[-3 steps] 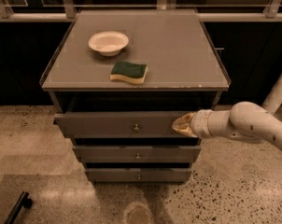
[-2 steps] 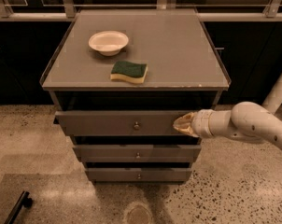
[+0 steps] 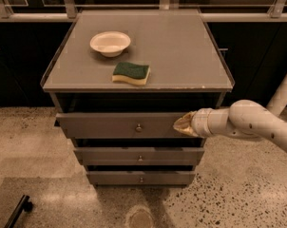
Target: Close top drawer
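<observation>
The top drawer [image 3: 110,125] stands slightly pulled out under the cabinet top [image 3: 181,56], at 6 o'clock from the sponge [image 3: 131,73], and the gripper [image 3: 183,124], spread or closed I cannot tell, meets its front panel at 3 o'clock from the knob [image 3: 138,127]

We see a robot lab: speckled stone floor [image 3: 243,194], grey metal drawer stand [image 3: 181,51], tan gripper [image 3: 184,124] at its wide grey top drawer [image 3: 100,125].
</observation>
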